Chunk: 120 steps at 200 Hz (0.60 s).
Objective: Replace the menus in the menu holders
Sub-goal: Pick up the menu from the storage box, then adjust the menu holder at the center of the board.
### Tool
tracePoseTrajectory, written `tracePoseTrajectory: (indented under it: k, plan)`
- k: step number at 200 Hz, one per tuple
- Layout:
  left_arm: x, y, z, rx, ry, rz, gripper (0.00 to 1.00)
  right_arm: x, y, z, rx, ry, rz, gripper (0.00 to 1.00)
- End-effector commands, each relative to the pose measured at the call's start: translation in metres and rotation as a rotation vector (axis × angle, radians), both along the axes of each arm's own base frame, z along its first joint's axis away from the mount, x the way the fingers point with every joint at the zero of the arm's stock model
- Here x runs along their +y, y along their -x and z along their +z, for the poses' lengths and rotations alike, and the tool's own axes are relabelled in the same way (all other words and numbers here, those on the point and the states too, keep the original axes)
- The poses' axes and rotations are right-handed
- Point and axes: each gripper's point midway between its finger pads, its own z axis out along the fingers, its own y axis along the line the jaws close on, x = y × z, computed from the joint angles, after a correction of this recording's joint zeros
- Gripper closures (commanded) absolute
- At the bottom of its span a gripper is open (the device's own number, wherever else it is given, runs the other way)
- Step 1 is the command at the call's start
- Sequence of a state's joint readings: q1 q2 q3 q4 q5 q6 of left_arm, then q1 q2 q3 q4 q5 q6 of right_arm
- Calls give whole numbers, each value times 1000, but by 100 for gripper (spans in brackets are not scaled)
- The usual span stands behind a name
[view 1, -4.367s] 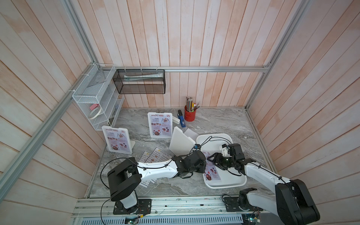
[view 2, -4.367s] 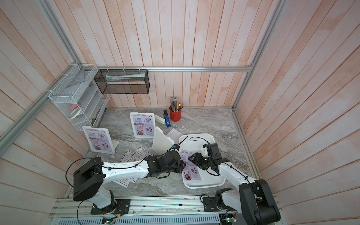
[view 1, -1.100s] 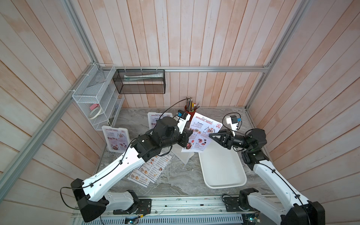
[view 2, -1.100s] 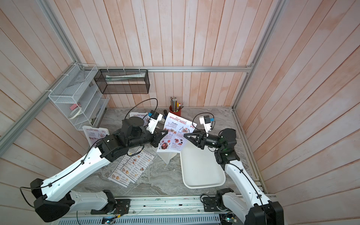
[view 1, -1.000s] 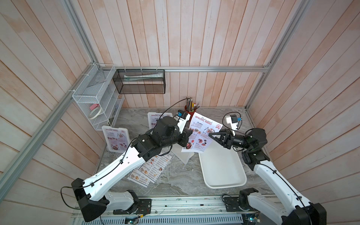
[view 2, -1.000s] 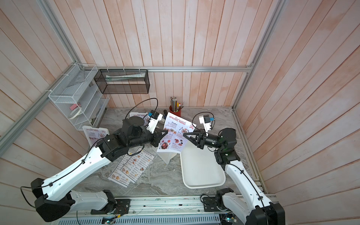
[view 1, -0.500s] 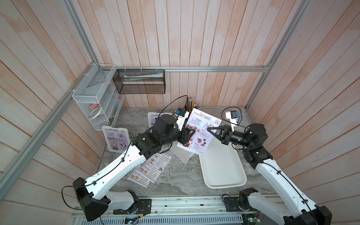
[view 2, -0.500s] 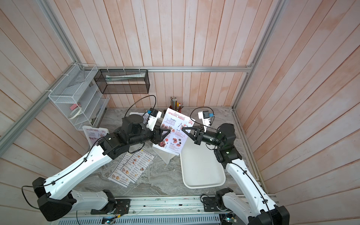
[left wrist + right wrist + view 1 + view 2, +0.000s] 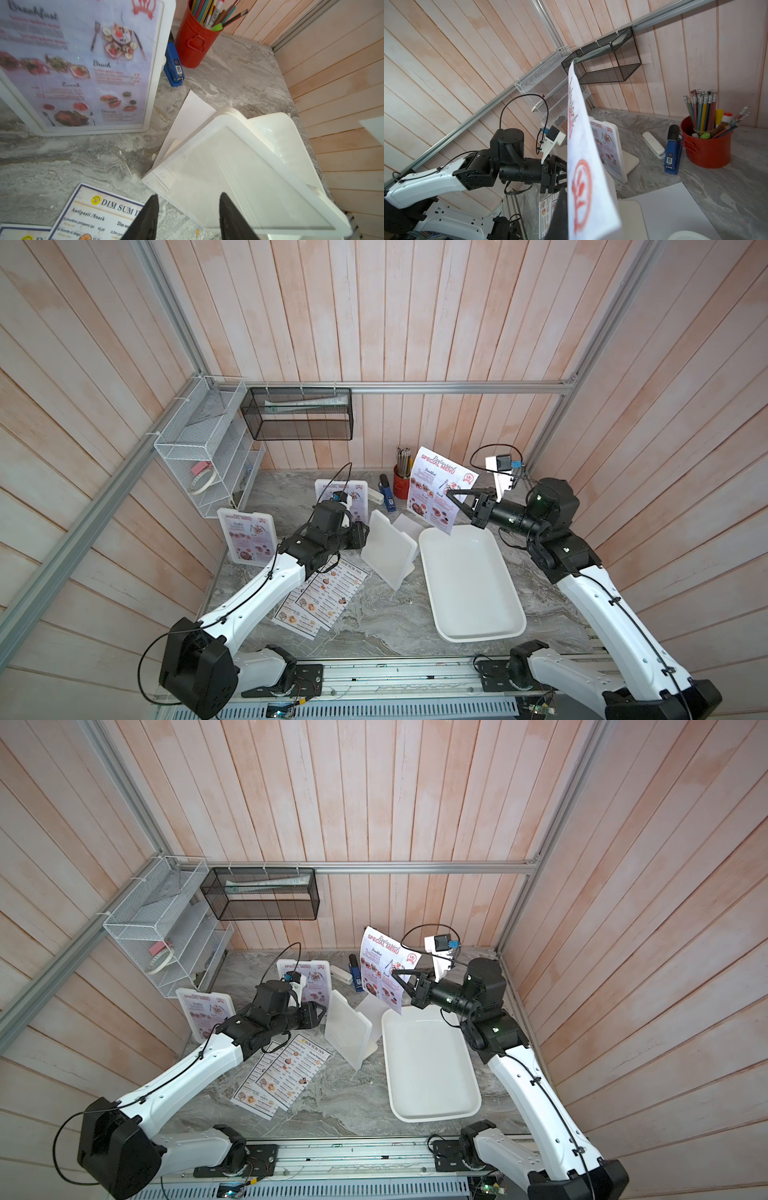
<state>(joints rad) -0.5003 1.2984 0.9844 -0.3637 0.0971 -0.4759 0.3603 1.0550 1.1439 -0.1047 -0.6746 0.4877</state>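
My right gripper (image 9: 452, 493) (image 9: 397, 972) is shut on a pinkish "SPECIAL MENU" sheet (image 9: 438, 489) (image 9: 383, 968) (image 9: 584, 166), holding it upright in the air above the far end of the tray. One black finger (image 9: 559, 216) shows against the sheet. My left gripper (image 9: 364, 533) (image 9: 320, 1012) (image 9: 188, 207) is open, low over the table, right beside the empty white menu holder (image 9: 388, 549) (image 9: 348, 1029) (image 9: 239, 176). Two more menu holders (image 9: 247, 533) (image 9: 343, 495) stand at the left and back with special menus inside. "DIM SUM INN" menus (image 9: 324, 597) (image 9: 97, 212) lie flat under the left arm.
A shallow white tray (image 9: 469, 585) (image 9: 428, 1065) lies at the right. A red pencil cup (image 9: 401, 485) (image 9: 195, 41), blue stapler (image 9: 173, 66) and white stapler (image 9: 654, 143) sit at the back. A blank white sheet (image 9: 187, 118) lies behind the empty holder. Wire racks (image 9: 208, 448) hang on the left wall.
My left gripper opened, let go of the special menu and moved up and left to the empty holder. The right gripper now holds the sheet alone, much higher.
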Motion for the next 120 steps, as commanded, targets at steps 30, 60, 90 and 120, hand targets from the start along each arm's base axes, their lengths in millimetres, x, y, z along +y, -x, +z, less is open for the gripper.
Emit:
tracePoseTrajectory:
  k: [30,60,90,120]
  plan:
    - [-17,-33,2,-72,26,5,53,11,-7,-2,28,50,-5,100]
    - [-25,-41,-7,-57,23,-17,53,18,-6,5,43,47,16,100]
    - [-27,-43,-8,-62,23,-27,51,19,-5,4,77,31,18,100]
    - [-28,-44,-10,-51,5,-39,45,19,-8,-3,132,33,-4,100]
